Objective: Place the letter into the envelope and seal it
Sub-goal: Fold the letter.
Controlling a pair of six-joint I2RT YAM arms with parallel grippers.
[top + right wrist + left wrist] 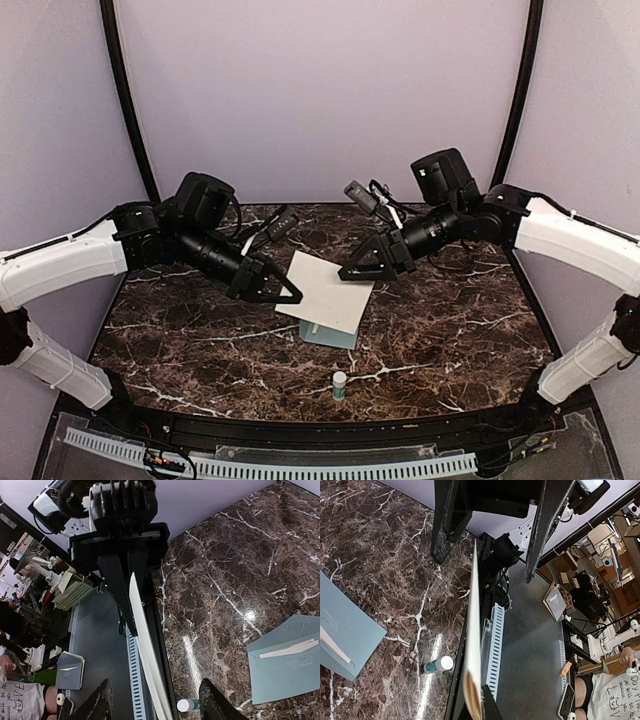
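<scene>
The letter (328,288), a white sheet, is held clenched in the left gripper (285,290) above the middle of the marble table (450,330). The right gripper (362,263) is seen released, its fingers spread either side of the sheet's far right edge. The pale teal envelope (335,337) is laid flat beneath the sheet, partly covered. A glue stick (340,384) is seen nearer, apart from it.

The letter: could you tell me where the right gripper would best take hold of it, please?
Its free edge nearest the right gripper, opposite the left gripper's pinch, coming from the right. The letter hangs above the table, edge-on between the right gripper's open fingers, so closing there should catch it.
</scene>
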